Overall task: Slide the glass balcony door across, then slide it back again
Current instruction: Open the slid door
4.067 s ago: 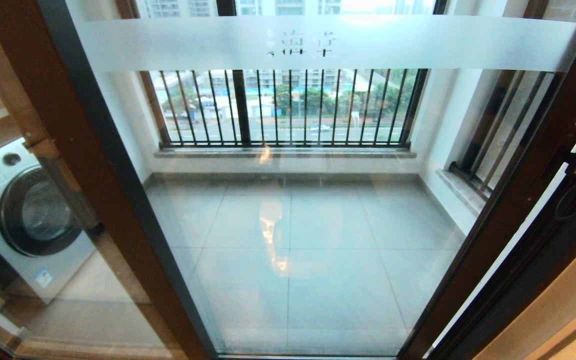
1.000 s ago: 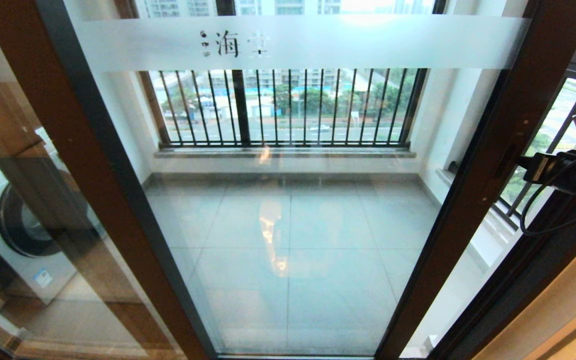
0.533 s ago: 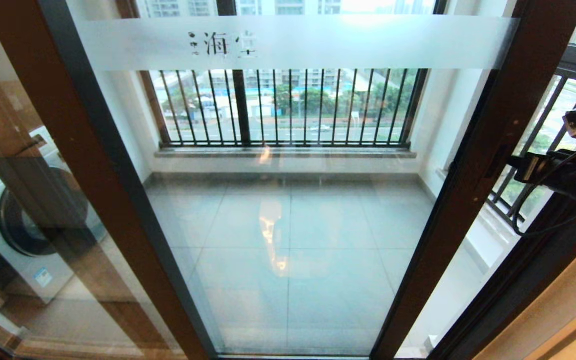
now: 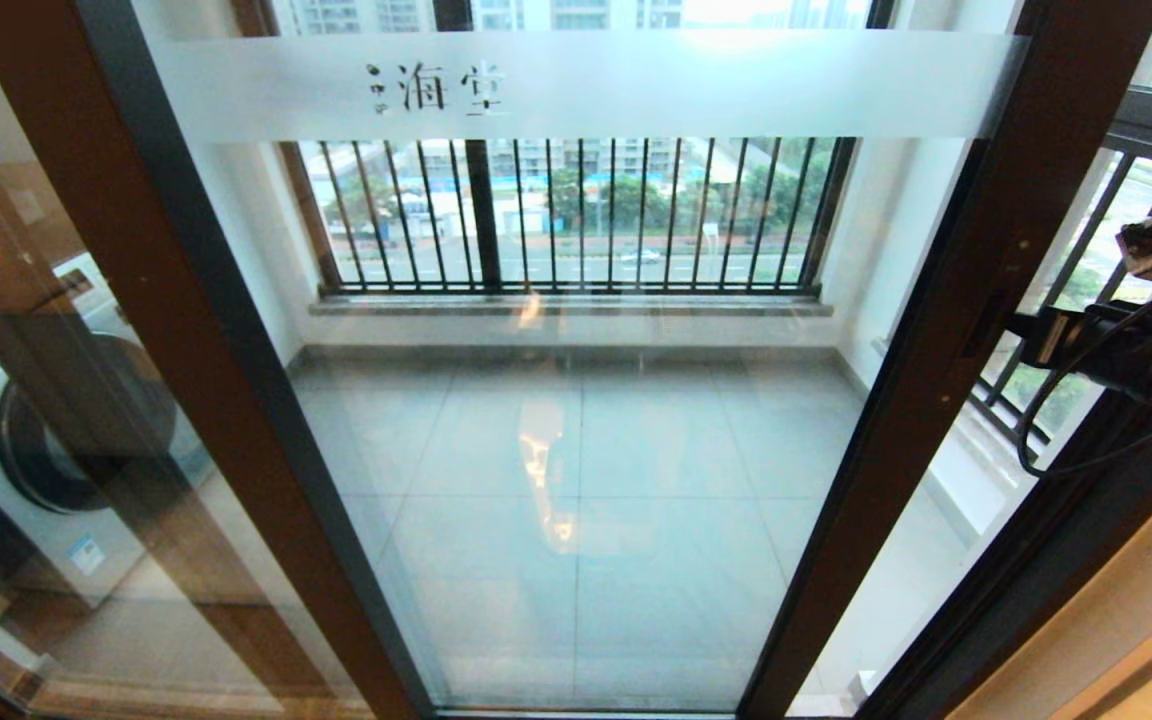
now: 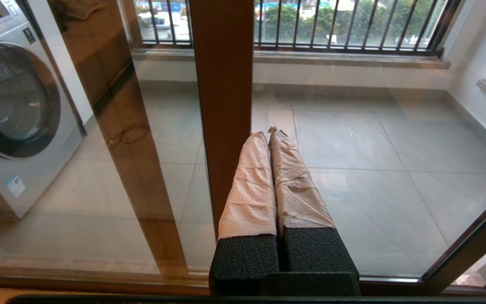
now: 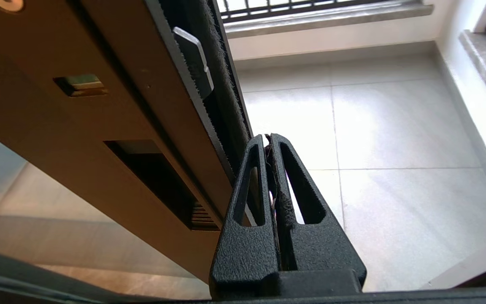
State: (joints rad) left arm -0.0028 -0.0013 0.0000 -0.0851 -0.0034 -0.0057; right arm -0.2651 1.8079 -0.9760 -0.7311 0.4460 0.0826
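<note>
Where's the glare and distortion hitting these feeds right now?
Head view: wide-angle bending splays the glass balcony door frame, with a bright reflection mid-pane. Right wrist view: balcony floor tiles wash out white beside the right gripper. Left wrist view: evenly lit, washing machine seen through tinted reflections.

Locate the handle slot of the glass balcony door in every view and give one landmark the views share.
Head view: handle slot, dark, on the door's right stile beside the right arm.
Left wrist view: not in it; only glass and a brown stile ahead of the left gripper.
Right wrist view: handle slot, a dark rectangle in the brown stile beside the right gripper.
Shared landmark: the grey floor tiles.
</note>
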